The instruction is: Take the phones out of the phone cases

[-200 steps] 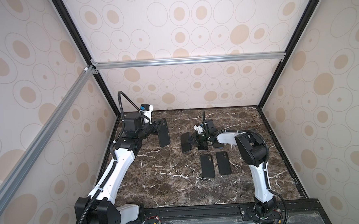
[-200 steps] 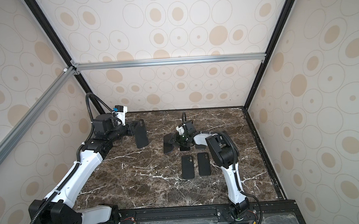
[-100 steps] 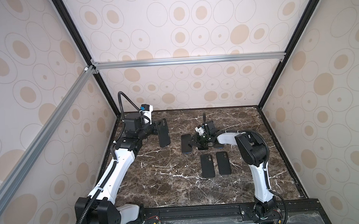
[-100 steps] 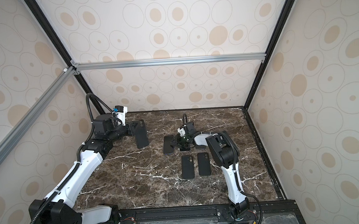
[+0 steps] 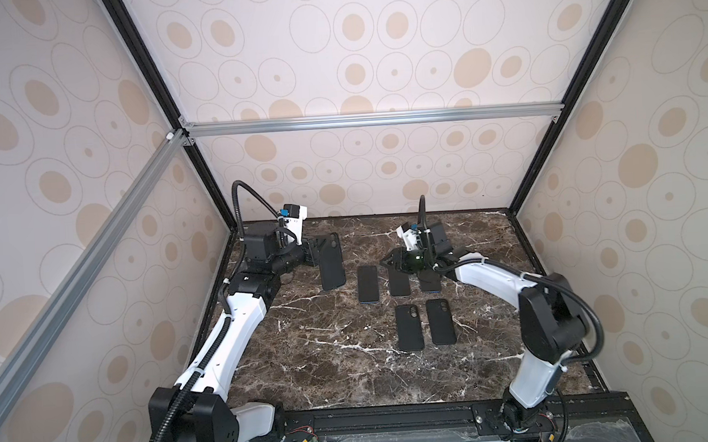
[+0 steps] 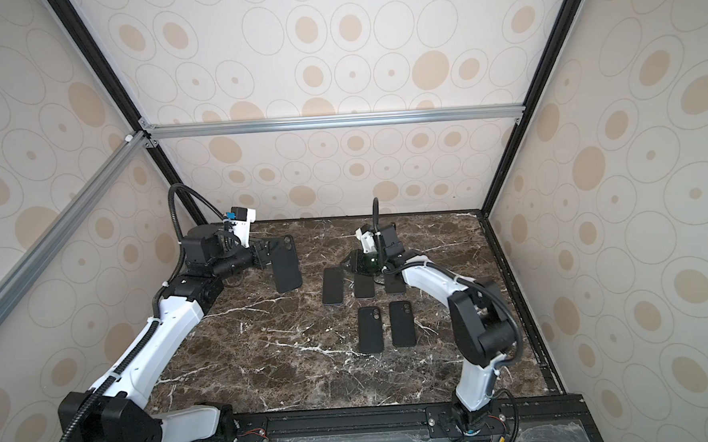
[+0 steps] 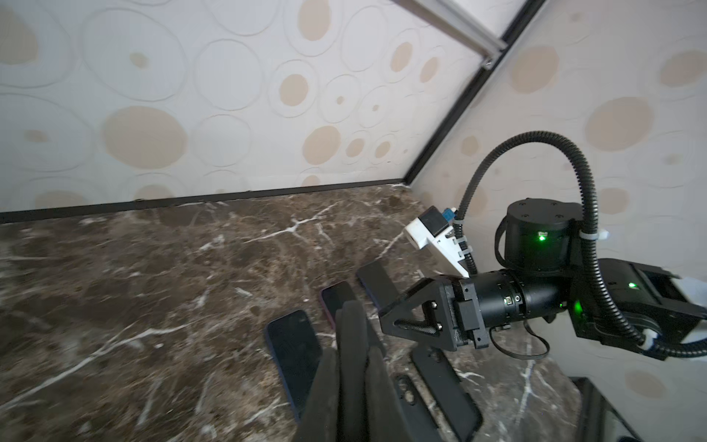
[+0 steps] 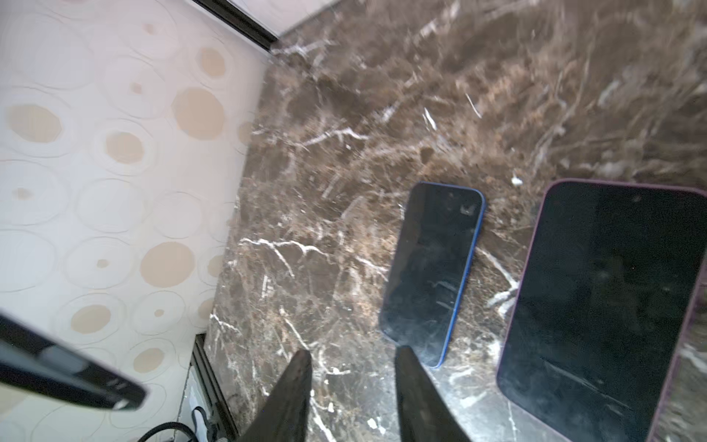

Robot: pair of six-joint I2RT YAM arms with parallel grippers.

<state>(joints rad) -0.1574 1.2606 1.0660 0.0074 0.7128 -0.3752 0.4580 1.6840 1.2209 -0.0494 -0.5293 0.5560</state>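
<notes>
Right claw [image 8: 354, 352], half-open and empty, has laid the blue-rimmed flat phone [image 8: 432, 275] beside it; left claw [image 5: 315, 253] clamps the emptied black case [image 5: 332, 271].

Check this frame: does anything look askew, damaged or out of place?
Nothing stands out. Three phones lie flat in a straight row, two cases flat and side by side nearer the front. The only thing off the table is a third case, pinched in the left gripper.
</notes>
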